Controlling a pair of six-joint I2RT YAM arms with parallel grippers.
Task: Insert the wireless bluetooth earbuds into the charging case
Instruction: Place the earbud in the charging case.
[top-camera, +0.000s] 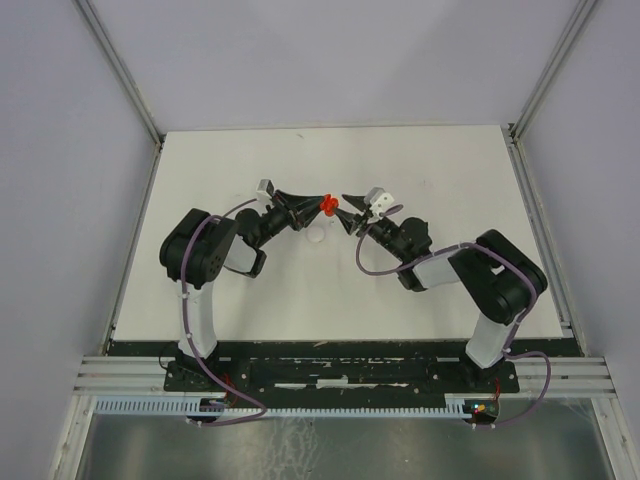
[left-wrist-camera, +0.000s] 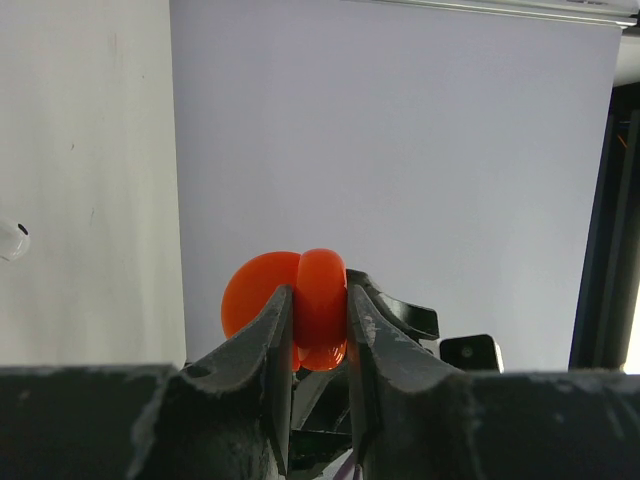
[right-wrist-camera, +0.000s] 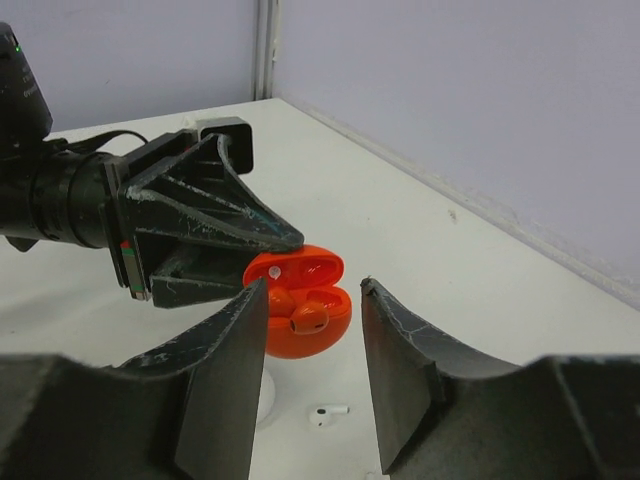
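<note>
- The left end effector is clamping the orange charging case between its fingers. It is holding the case up off the desk, with the lid tipped open toward the right arm.
- The right end effector is hovering just in front of the open case, fingers apart and gripping nothing.
- 1 orange earbud is sitting in a well of the case. Whether the well beside it is filled, I cannot tell.
- 1 white earbud is lying on the desk beneath the case, near a white round object partly hidden behind a right finger.
- Judging from this, the insertion step is under way, with the right arm free.
- The next move is likely calling for the right arm to drop to the white earbud and pinch it finely, while the left keeps the case steady and open.
</note>
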